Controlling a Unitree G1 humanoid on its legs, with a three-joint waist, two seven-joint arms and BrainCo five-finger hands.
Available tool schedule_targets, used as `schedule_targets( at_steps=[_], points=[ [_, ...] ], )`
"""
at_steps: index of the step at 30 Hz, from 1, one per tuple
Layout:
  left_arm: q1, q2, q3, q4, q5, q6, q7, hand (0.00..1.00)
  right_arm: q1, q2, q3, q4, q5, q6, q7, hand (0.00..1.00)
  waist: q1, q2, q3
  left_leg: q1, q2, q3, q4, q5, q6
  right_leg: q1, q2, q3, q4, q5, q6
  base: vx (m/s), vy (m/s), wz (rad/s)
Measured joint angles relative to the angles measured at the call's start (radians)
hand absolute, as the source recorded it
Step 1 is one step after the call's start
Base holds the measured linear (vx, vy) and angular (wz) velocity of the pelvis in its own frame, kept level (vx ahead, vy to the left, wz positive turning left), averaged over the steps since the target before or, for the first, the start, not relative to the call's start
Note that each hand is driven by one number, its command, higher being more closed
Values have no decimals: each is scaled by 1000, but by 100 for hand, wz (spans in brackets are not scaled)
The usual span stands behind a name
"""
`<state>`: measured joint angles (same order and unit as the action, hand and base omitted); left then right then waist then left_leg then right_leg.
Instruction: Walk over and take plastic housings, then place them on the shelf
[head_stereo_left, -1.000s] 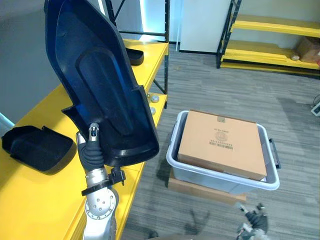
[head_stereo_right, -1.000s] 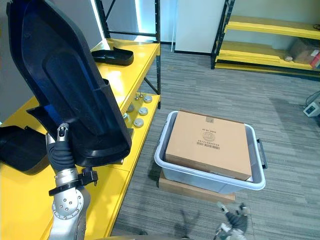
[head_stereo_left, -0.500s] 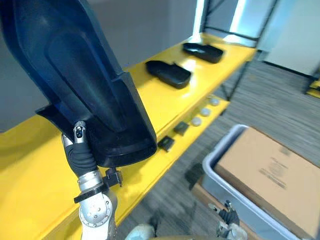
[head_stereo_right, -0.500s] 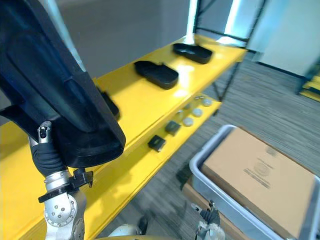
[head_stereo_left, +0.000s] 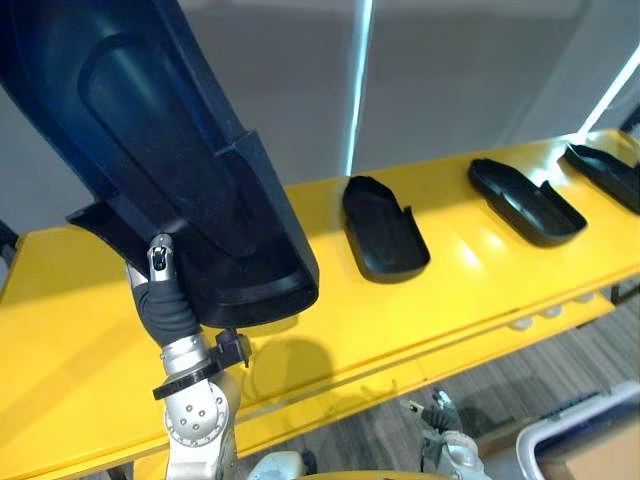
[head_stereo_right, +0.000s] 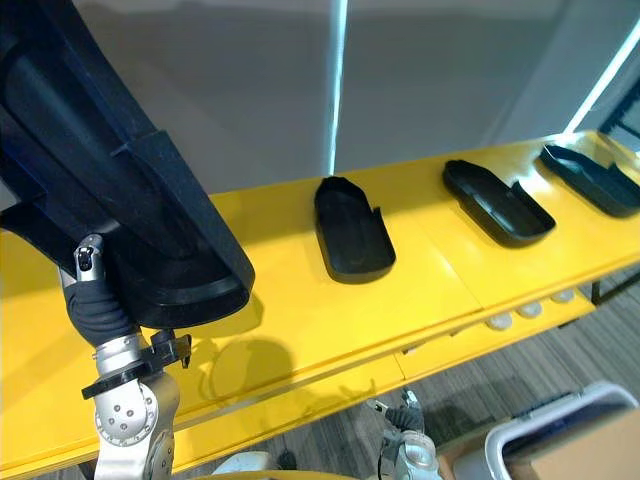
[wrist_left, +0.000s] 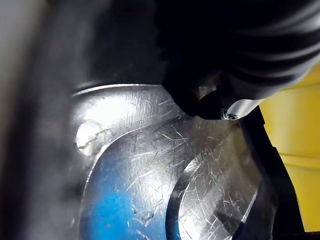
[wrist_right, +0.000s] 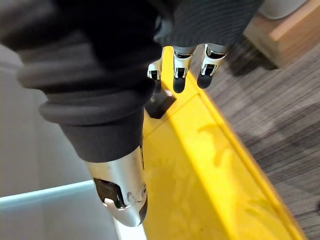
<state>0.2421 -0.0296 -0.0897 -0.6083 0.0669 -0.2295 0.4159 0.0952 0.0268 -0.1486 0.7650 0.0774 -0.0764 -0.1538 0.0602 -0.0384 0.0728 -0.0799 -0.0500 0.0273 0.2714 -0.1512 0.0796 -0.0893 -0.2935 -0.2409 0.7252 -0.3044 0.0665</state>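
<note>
A large dark plastic housing (head_stereo_left: 150, 150) is held upright, hollow side toward me, above the left part of the yellow shelf (head_stereo_left: 400, 310). My left hand (head_stereo_left: 165, 300) is shut on its lower edge; in the left wrist view the thumb (wrist_left: 200, 100) presses on the housing's scratched inner face (wrist_left: 150, 175). My right hand (head_stereo_left: 440, 455) hangs low in front of the shelf with its fingers (wrist_right: 180, 65) relaxed and holding nothing. Three more dark housings lie on the shelf: one in the middle (head_stereo_left: 385, 225), one further right (head_stereo_left: 525, 200) and one at the far right (head_stereo_left: 605, 170).
A grey wall stands close behind the shelf. Small round parts (head_stereo_left: 545, 315) sit on the shelf's lower ledge at the right. The corner of a grey bin (head_stereo_left: 580, 450) holding a cardboard box (head_stereo_left: 610, 465) shows on the carpet at the bottom right.
The camera has turned left to face the shelf square on, so the bin and box have slid to the right edge. The housing stays raised in my left hand.
</note>
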Motion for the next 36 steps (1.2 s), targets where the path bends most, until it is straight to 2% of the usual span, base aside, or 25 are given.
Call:
schedule_targets(
  at_steps=[1, 2, 3, 4, 5, 6, 7, 8, 10, 12, 15, 18, 19, 20, 21, 22, 24, 27, 28, 29, 30, 31, 32, 35, 36],
  points=[
    [-8, 1, -6, 3, 0, 0, 4, 100, 0, 1, 2, -6, 0, 0, 0, 0, -8, 0, 0, 3, -1, -16, 1, -1, -4, -12, 22, 44, -25, -9, 14, 162, -39, 97],
    [-21, 3, -22, 11, 1, -1, 7, 100, 1, 1, 2, -17, 0, -1, 0, 0, -23, -1, -1, 6, -3, -56, 12, -7, -15, -37, 67, 139, -76, -14, 24, 107, -120, 98],
    [-28, 6, -36, 25, 4, -4, 11, 100, 1, 1, -1, -18, 0, 0, -1, 0, -22, -8, -5, 11, -3, -77, 17, -14, -28, -59, 103, 231, -125, -13, 40, 121, -162, 91],
    [-25, 8, -37, 28, 4, -4, 14, 100, 4, 2, 0, -18, 0, 0, -1, 0, -22, -14, -6, 13, -5, -83, 21, -18, -35, -58, 107, 248, -158, 2, 42, 53, -228, 71],
    [-15, 19, -33, 31, 6, -4, 24, 100, 17, 5, 7, -18, 0, 2, -1, 0, -14, -38, -15, 10, -15, -90, 34, -37, -63, -55, 92, 238, -239, 98, 24, 10, -200, 47],
    [-13, 22, -32, 32, 6, -6, 26, 100, 21, 4, 11, -18, 0, 6, -1, 0, -13, -52, -19, 6, -20, -99, 44, -47, -73, -48, 83, 228, -258, 92, 42, 35, -373, 61],
    [-1, 11, -37, 35, 7, -10, 24, 100, 19, 2, 10, -21, 0, 9, -3, 0, -15, -46, -27, -7, 4, -126, 69, -69, -106, 1, 99, 177, -320, 59, 53, 43, -330, 40],
    [3, 10, -39, 36, 7, -10, 24, 100, 20, 2, 10, -25, 0, 9, -4, 0, -17, -39, -30, -11, 13, -131, 72, -71, -108, 3, 107, 167, -328, 65, 44, 33, -376, 41],
    [23, -14, -40, 46, 6, -13, 20, 100, 22, -5, 10, -44, -7, 8, -11, 0, -14, -5, -37, -28, 76, -135, 65, -62, -130, 6, 159, 132, -365, 82, 17, 10, -273, 17],
    [22, -25, -40, 64, 5, -13, 17, 100, 24, -4, 9, -44, -9, 8, -17, 0, -14, -1, -38, -16, 99, -137, 34, -41, -162, 9, 177, 113, -374, 88, 7, 40, -227, 15],
    [19, -28, -71, 73, 5, -9, -4, 100, 38, -2, 8, -44, -9, 6, -18, 0, -19, 0, -36, -14, 113, -155, 2, -11, -174, 29, 188, 72, -384, 93, -4, -3, -145, 28],
    [16, -26, -97, 73, 5, -8, -7, 100, 60, 1, 3, -41, -9, 5, -19, 0, -21, -14, -29, -37, 103, -169, -15, 32, -180, 32, 169, 11, -382, 86, -15, -55, -60, 60],
    [11, -27, -94, 73, 6, -7, -5, 100, 61, 6, 1, -36, -9, 4, -19, 0, -28, -15, -23, -51, 125, -74, -29, 36, -147, 30, 154, -17, -383, 85, -18, -127, -2, 68],
    [10, -26, -94, 73, 6, -7, -3, 100, 61, 6, 1, -31, -9, 4, -19, 0, -30, -15, -17, -49, 153, -8, -22, 29, -136, 29, 148, -25, -379, 86, -20, -129, 41, 59],
    [14, -25, -94, 73, 6, -6, -1, 100, 63, 4, 2, -26, -9, 4, -20, 0, -30, -19, -12, -56, 204, 111, 12, 25, -133, 27, 133, -39, -374, 86, -21, -77, 38, 32],
    [14, -25, -93, 73, 6, -5, -1, 100, 63, 1, 2, -22, -9, 4, -20, 0, -30, -17, -11, -56, 225, 142, 35, 20, -127, 26, 124, -42, -370, 86, -21, -75, 134, 28],
    [14, -20, -83, 75, 6, -9, -1, 100, 47, -15, 2, 35, -9, -4, -19, 0, -47, -16, -14, -46, 274, 151, 118, 8, -115, 12, 84, -37, -362, 88, -11, -111, 260, 8],
    [14, -18, -62, 128, 4, -22, -5, 100, 40, -41, 0, 110, -10, -5, -19, 0, -73, -2, -25, -45, 349, 110, 144, 7, -115, -40, 15, -1, -359, 118, 50, -62, 407, 2],
    [12, -19, -56, 142, 3, -22, -3, 100, 40, -45, 0, 124, -10, -2, -19, 0, -78, 5, -29, -43, 346, 92, 113, 6, -143, -52, -1, 3, -358, 129, 70, -45, 516, 9],
    [8, -18, -43, 177, -10, -17, 4, 100, 28, -47, -5, 165, -10, 7, -18, 0, -99, -2, -32, -44, 281, 63, 96, -25, -187, -73, -30, 27, -368, 162, 112, -31, 450, 20],
    [2, -16, -35, 195, -19, -15, 9, 100, 24, -37, -11, 170, -5, 7, -17, 0, -114, -9, -32, -62, 261, 50, 109, -28, -190, -71, -38, 28, -380, 170, 117, -29, 443, 41],
    [-8, -17, -39, 236, -36, -8, 22, 100, 18, -31, -11, 187, -11, 6, -18, 0, -128, -17, -28, -71, 232, 33, 117, -41, -211, -35, -52, 14, -435, 217, 107, -14, 297, 46],
    [-8, -15, -44, 243, -38, -5, 22, 100, 20, -30, -12, 193, -11, 6, -18, 0, -128, -15, -27, -69, 223, 25, 116, -49, -222, -16, -56, 4, -459, 238, 111, -34, 294, 48],
    [-35, 28, -114, 257, -38, -8, 13, 100, 24, -26, -12, 197, -13, 5, -18, 0, -115, -19, -23, -78, 205, 12, 147, -88, -214, 48, -66, -37, -538, 314, 106, -73, 258, 27],
    [-49, 46, -136, 257, -38, -12, -2, 100, 24, -25, -13, 192, -22, 3, -19, 0, -97, -12, -17, -90, 207, 22, 188, -116, -205, 47, -66, -30, -541, 324, 94, -148, 208, -35]
  ],
)
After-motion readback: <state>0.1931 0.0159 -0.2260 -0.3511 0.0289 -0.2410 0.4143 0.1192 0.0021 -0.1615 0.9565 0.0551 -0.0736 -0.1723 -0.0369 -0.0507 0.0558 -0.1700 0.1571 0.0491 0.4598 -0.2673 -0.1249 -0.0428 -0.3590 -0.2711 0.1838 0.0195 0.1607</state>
